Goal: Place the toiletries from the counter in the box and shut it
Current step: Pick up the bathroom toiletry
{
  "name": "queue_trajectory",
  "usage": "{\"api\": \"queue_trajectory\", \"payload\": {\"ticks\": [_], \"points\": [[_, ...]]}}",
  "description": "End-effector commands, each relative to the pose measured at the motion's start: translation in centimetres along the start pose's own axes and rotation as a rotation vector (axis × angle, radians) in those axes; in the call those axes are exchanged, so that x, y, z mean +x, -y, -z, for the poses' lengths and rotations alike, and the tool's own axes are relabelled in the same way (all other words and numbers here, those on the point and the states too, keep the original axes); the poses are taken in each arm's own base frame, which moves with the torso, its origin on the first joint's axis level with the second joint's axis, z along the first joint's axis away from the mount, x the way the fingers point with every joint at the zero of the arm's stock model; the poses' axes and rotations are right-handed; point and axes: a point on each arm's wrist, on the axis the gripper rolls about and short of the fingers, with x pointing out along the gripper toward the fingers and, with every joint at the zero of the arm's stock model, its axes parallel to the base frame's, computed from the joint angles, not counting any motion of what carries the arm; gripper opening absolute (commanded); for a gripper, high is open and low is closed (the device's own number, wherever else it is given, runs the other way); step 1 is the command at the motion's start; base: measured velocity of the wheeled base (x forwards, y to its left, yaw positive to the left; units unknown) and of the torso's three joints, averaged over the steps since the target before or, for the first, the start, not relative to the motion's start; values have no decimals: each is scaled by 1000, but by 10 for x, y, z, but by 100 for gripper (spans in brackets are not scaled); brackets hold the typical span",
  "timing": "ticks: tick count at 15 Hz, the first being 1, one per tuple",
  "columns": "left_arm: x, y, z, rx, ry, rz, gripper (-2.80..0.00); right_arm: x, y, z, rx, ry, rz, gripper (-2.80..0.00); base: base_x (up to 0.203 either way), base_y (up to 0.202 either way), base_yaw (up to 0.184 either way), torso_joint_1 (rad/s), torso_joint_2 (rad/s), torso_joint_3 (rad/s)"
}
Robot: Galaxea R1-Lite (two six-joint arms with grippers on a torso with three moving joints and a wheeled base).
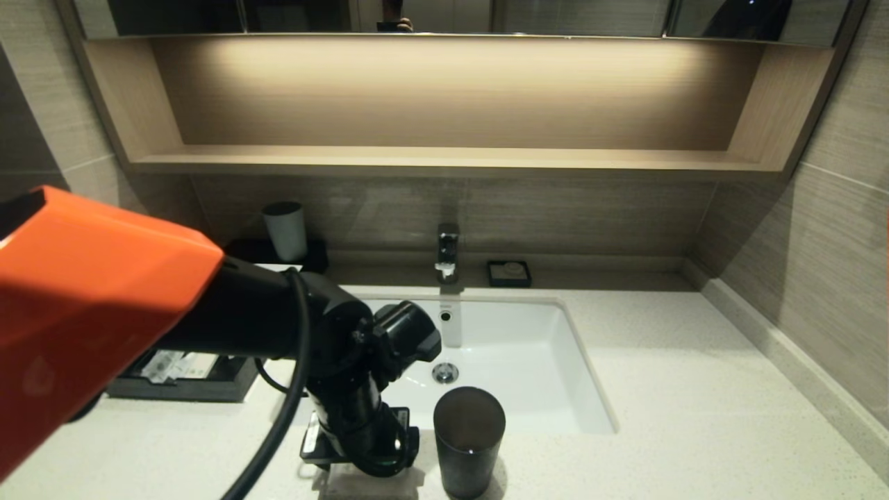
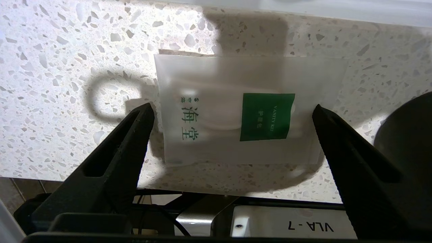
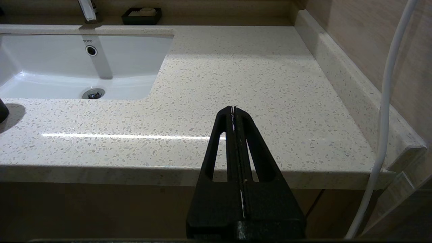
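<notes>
The rectangular white sachet [image 2: 216, 111] with a green label lies flat on the speckled counter [image 2: 67, 67] near its front edge. It also shows in the head view [image 1: 410, 480] under my left wrist. My left gripper [image 2: 233, 113] points down over it, open, with one finger [image 2: 135, 128] on each side of the sachet and apart from it. The black box [image 1: 233, 380] stands at the left, mostly hidden by my left arm; its drawer is pulled out and holds clear-wrapped items [image 1: 173, 364]. My right gripper [image 3: 233, 108] is shut and empty, over the counter's front right edge.
A tall dark cup [image 1: 469, 437] stands just right of the left gripper and shows in the left wrist view [image 2: 405, 131]. The white sink [image 1: 542, 361] lies behind, with the faucet [image 1: 448, 250], a black soap dish [image 1: 509, 273] and a white cup [image 1: 285, 229] at the back.
</notes>
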Motion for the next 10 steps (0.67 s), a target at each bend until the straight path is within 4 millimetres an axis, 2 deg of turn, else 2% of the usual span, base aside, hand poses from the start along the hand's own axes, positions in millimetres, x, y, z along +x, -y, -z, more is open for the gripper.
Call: {"api": "queue_trajectory", "payload": {"ticks": [1, 10], "points": [[1, 0, 0, -4, -5, -6, 0, 0, 0, 0, 0, -1, 0, -280, 0, 0, 0, 0, 0, 0], [2, 0, 0, -4, -4, -7, 0, 0, 0, 0, 0, -1, 0, -280, 0, 0, 0, 0, 0, 0]]}}
